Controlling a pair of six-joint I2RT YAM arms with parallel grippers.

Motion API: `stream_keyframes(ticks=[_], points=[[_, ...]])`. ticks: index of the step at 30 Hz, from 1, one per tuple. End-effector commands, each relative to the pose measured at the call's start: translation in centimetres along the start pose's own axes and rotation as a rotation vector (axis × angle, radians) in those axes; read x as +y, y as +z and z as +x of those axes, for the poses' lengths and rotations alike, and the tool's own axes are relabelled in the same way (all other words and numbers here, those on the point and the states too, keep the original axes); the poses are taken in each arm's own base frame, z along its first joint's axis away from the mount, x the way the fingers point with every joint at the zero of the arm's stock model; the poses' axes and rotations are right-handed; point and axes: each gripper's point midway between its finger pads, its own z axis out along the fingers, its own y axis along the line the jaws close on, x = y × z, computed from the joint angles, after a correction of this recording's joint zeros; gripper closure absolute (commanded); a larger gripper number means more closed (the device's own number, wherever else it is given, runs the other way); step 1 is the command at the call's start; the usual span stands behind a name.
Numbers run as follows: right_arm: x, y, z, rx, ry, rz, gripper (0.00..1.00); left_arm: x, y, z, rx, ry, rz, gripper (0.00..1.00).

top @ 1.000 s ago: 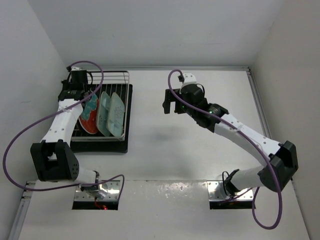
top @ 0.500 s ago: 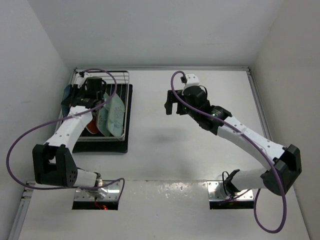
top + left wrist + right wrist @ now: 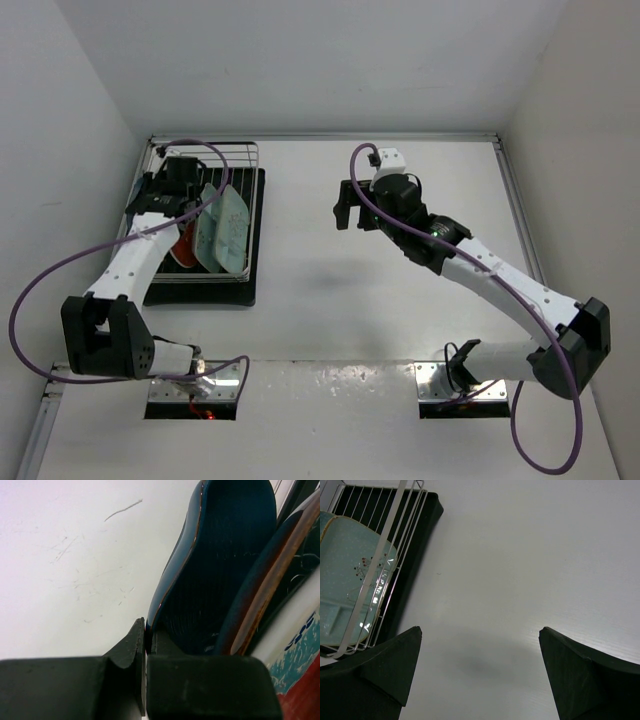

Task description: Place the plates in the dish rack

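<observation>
Plates: two pale mint plates [image 3: 222, 228] and the red patterned plate [image 3: 182, 238] stand on edge in the dish rack [image 3: 240, 160] at the table's far left; the dark-blue leaf plate [image 3: 220, 575] is at the rack's left end, with a dark round plate [image 3: 260, 595] just beside it.
Step in hand: seemingly the last plate going in, the leaf plate being seated between the prongs.
Left gripper [image 3: 145, 665]: fingers pressed together, pinching the leaf plate's upper rim.
Right gripper [image 3: 480, 670]: fingers [image 3: 385, 665] wide apart, holding nothing, hovering over bare table right of the rack.
Next move: probably let go only once the plate leans steadily, then lift out without knocking its neighbours.
</observation>
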Motion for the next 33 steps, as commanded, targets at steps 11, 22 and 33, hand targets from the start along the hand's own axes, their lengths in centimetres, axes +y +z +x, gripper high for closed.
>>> stream_keyframes(ticks=[11,22,33], points=[[0.2,-1.0,-1.0,-0.047,-0.002,-0.001,0.0,-5.9,2.2,1.6,0.05,-0.027,0.206,0.96],[0.4,-1.1,-1.2,-0.05,-0.03,0.0,0.0,-4.7,2.4,0.7,0.06,-0.036,0.217,0.68],[1.2,-0.7,-1.1,-0.038,-0.046,-0.024,0.0,-2.3,1.5,-2.1,0.022,-0.071,0.203,0.54]])
